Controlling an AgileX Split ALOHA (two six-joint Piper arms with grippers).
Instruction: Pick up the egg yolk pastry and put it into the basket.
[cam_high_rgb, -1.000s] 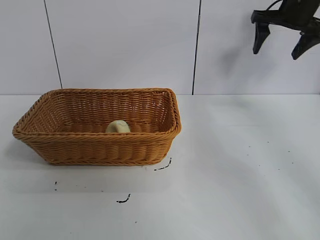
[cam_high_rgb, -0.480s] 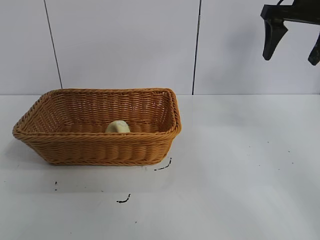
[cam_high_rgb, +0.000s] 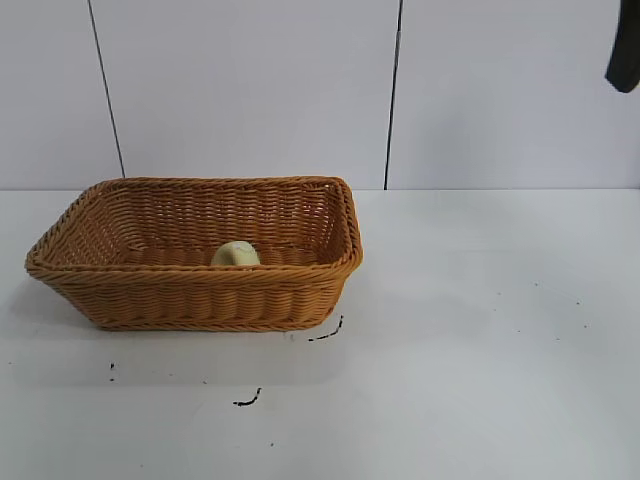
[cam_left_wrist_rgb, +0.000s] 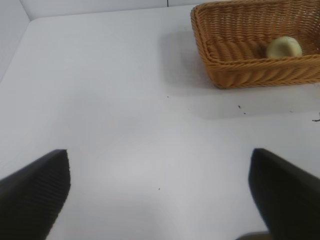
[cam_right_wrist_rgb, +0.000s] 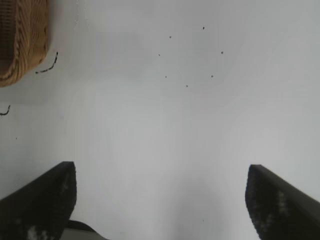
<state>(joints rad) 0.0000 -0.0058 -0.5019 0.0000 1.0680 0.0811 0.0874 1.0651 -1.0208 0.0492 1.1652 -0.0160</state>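
White table (cam_right_wrist_rgb: 165, 125) lies bare just beneath the right gripper (cam_right_wrist_rgb: 160, 200), whose black fingers (cam_right_wrist_rgb: 42, 197) are spread wide with nothing between them. Farther off from it, well apart to one side, sits the orange-brown wicker basket (cam_high_rgb: 190, 300), with the egg yolk pastry (cam_high_rgb: 236, 254) resting inside on its floor. Well away from the basket, the left gripper (cam_left_wrist_rgb: 160, 195) hangs over the table, fingers parted and holding nothing.

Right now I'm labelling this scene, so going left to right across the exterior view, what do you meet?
basket → egg yolk pastry inside it → dark curved mark on the table by the basket's corner → right end effector, at the upper right edge.
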